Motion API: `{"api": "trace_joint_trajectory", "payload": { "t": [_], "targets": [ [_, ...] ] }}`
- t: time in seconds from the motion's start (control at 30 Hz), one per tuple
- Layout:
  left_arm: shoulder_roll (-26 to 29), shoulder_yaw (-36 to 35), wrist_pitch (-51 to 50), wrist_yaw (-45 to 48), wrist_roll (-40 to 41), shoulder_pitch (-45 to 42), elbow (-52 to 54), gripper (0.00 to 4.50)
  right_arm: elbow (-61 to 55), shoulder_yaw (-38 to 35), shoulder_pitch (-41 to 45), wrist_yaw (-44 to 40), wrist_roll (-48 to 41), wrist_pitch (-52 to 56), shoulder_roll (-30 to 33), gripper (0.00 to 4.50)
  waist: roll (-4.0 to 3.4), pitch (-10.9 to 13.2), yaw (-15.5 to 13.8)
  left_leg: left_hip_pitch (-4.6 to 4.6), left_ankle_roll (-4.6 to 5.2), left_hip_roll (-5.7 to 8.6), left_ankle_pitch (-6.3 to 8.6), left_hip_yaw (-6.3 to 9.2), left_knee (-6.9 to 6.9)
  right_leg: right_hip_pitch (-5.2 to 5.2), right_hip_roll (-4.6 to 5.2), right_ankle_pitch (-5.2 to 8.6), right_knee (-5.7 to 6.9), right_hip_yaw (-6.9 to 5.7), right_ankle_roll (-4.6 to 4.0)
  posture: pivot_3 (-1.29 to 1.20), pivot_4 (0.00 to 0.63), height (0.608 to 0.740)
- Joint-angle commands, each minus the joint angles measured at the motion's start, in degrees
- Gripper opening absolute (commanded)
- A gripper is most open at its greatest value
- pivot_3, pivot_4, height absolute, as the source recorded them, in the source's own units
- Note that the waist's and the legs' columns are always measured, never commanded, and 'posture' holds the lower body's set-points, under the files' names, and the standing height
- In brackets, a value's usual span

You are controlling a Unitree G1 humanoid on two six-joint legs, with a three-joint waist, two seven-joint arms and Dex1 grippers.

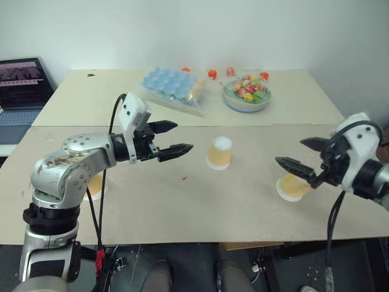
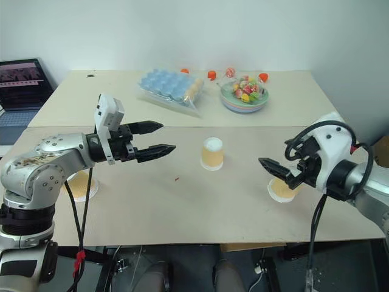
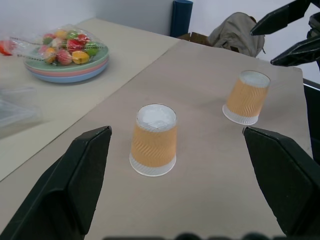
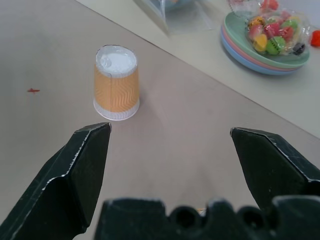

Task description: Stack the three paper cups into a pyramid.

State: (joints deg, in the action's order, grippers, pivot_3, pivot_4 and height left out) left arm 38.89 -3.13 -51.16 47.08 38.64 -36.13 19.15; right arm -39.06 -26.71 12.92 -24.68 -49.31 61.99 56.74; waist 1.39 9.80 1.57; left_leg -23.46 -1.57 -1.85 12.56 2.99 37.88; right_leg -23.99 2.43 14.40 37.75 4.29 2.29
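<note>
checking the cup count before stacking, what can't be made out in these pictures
- Left cup: left arm covers most of it in both eye views; upright or inverted unclear.
- Right cup: right gripper overlaps it in the eye views.
- Blue tray pack: contents too small to name.
- Laptop: cut by the edge.

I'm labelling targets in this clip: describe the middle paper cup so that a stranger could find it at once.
On the brown table, look in front of the pastel bowl of candies. The middle cup stands there upside down, orange-tan with a white base. Unlike the two other cups, it stands in the open, with no arm over it.
</note>
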Motion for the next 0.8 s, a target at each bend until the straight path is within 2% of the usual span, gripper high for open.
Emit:
{"api": "trace_joint_trajectory", "payload": {
  "t": [0.03,0.23,0.33,0.57,0.8],
  "targets": [
    [2.21,0.83,2.75,3.03,-1.21,-1.24,-0.29,4.50,-1.26,4.14,5.62,2.44,-0.46,-1.06,-2.14,4.47,0.00,0.00,0.24,0.06,0.00,0.00,0.00,0.00,0.00,0.03,0.00,0.01,0.04,0.01,0.00,0.00,0.150,0.740],
    [5.91,4.64,8.73,4.39,-8.68,0.93,-1.81,4.50,5.21,21.52,19.08,5.95,6.70,-2.64,-11.65,4.47,0.08,-0.02,1.26,0.20,-0.02,-0.02,-0.01,-0.05,0.00,0.07,-0.05,0.00,0.08,0.12,-0.02,0.00,0.150,0.740],
    [5.92,4.40,9.28,4.00,-9.42,2.19,-0.93,4.50,7.92,26.68,22.28,4.81,9.88,-4.20,-15.22,4.47,0.08,-0.02,0.89,0.08,-0.02,-0.02,-0.02,-0.04,-0.01,-0.07,-0.06,0.02,0.16,0.13,-0.05,0.00,0.150,0.740],
    [6.71,3.01,10.42,3.00,-10.91,4.04,-0.25,4.50,17.22,34.03,24.09,-1.31,18.50,-12.37,-18.45,4.47,0.08,-0.02,0.40,-0.28,-0.01,0.01,-0.01,0.01,-0.01,-0.21,0.04,0.04,-0.08,-0.01,-0.04,0.00,0.150,0.740],
    [7.63,-2.23,11.16,3.33,-8.88,5.62,-0.16,4.50,28.52,36.02,25.30,-8.56,24.96,-21.80,-19.88,4.47,0.08,-0.02,0.83,-0.23,-0.01,-0.01,-0.01,0.02,-0.01,-0.20,0.02,0.04,-0.01,-0.03,-0.04,0.00,0.150,0.740]
  ]
}}
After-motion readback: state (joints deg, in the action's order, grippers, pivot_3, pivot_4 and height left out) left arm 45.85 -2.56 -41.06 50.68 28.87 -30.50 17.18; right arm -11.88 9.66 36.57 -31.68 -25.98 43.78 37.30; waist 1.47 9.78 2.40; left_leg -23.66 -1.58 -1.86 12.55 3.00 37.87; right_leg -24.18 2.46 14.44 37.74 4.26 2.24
